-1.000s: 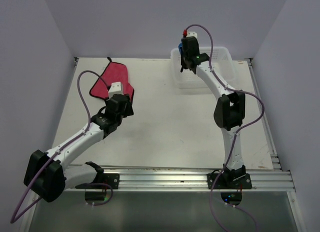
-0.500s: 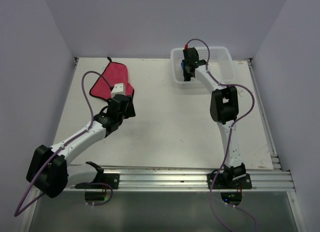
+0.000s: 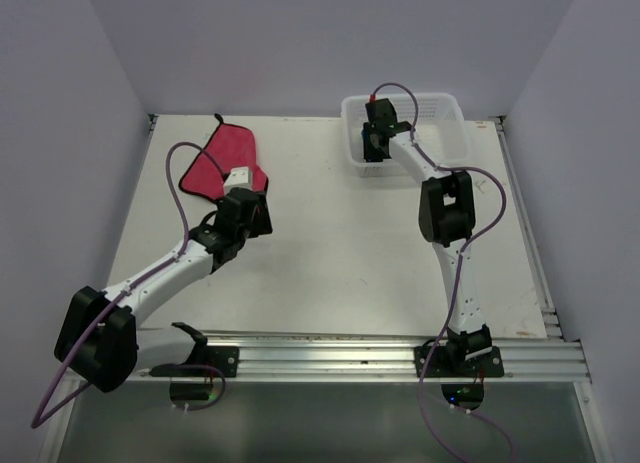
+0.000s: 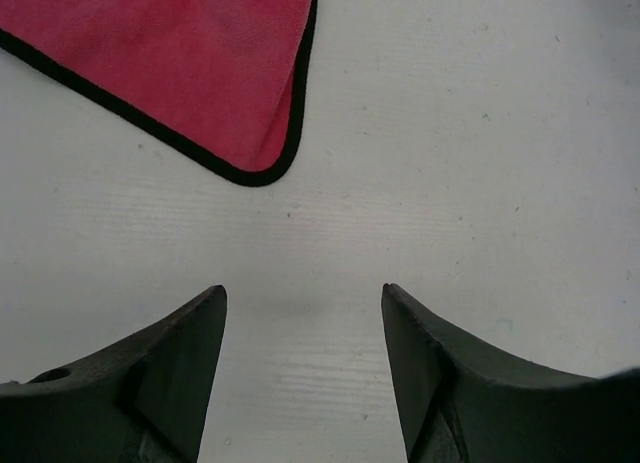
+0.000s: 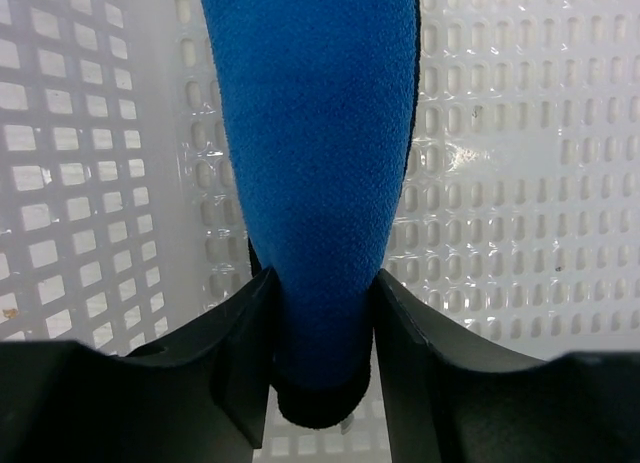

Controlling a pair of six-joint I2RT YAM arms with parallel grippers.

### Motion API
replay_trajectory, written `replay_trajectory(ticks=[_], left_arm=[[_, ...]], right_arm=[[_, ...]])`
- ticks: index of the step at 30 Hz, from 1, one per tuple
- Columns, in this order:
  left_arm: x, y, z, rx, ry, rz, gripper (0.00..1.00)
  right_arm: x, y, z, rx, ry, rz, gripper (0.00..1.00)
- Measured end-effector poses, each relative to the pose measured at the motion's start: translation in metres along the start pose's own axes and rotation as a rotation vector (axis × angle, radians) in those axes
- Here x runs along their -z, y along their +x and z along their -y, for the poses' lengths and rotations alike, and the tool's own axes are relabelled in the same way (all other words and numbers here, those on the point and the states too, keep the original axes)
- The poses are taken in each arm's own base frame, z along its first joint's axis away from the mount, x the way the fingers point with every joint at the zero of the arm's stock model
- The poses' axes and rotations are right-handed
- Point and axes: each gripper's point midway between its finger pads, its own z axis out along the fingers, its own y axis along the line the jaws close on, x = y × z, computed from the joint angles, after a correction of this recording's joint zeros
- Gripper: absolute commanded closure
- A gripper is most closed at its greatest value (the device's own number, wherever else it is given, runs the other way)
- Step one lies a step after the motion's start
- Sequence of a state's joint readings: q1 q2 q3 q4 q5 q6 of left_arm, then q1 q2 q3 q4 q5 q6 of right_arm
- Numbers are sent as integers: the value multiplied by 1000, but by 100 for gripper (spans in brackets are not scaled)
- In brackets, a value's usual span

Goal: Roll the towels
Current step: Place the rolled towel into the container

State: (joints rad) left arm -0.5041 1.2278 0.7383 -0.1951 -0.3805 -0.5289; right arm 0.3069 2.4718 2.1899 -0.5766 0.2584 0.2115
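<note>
We are seeing a white table point(image 3: 330, 253) enclosed by pale walls point(image 3: 300, 43). A metal rail point(image 3: 330, 349) is running along its near edge.

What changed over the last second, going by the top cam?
The right gripper, shut on the rolled bright blue cloth towel, came down from above the white mesh plastic basket into it, with the arm folding lower. It is now letting go. The left gripper stayed open beside the flat pink-red cloth towel, barely shifting. That towel and the basket did not move.
</note>
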Motion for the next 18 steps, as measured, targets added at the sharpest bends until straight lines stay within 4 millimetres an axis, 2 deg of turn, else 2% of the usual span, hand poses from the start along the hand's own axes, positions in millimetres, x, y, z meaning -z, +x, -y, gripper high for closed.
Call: replay_trajectory(ticks=[9, 14, 18], left_arm=[[-3, 6, 2, -6, 10, -24, 31], [-3, 7, 4, -7, 20, -30, 30], [-3, 8, 5, -9, 24, -32, 29]], right_arm=[[1, 3, 2, -9, -10, -21, 36], [2, 3, 9, -18, -4, -34, 32], [5, -5, 12, -30, -12, -24, 29]])
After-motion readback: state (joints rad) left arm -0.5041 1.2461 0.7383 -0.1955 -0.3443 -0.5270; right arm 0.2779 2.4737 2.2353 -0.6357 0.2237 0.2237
